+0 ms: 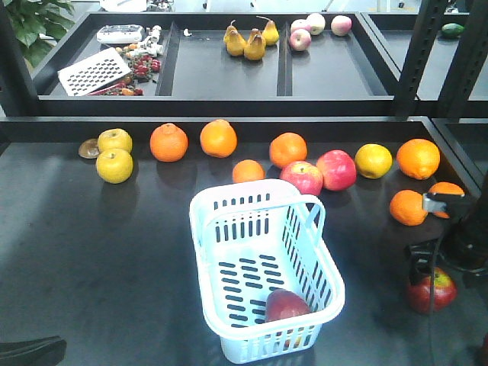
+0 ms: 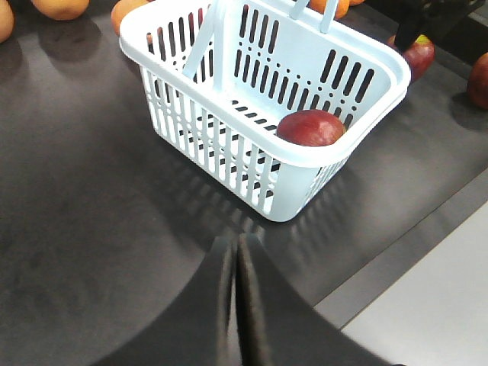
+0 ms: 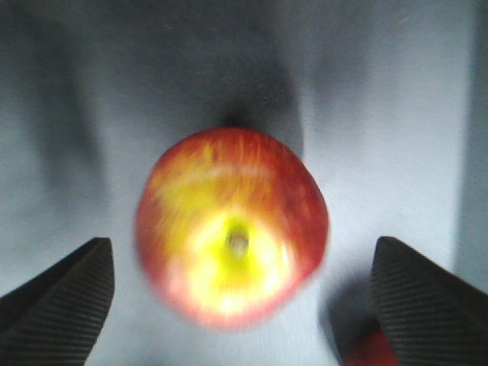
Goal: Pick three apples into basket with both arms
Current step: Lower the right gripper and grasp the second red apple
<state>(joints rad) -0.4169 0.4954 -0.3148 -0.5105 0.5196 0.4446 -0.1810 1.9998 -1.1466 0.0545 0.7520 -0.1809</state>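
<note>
Stem-up on the dark table, a blurred red-and-yellow apple (image 3: 232,248) sits between the right gripper's (image 3: 242,293) spread fingers. Left gripper (image 2: 235,305) is pressed together near the basket (image 2: 366,95), which holds one maroon apple (image 2: 310,127).

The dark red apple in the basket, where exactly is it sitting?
In the front view, the dark maroon-red apple lies on the bottom of the pale blue plastic basket, in its near right corner.

Bright even overhead light, soft shadows under fruit, right wrist view blurred, apple (image 3: 232,255) smeared, edges dim
</note>
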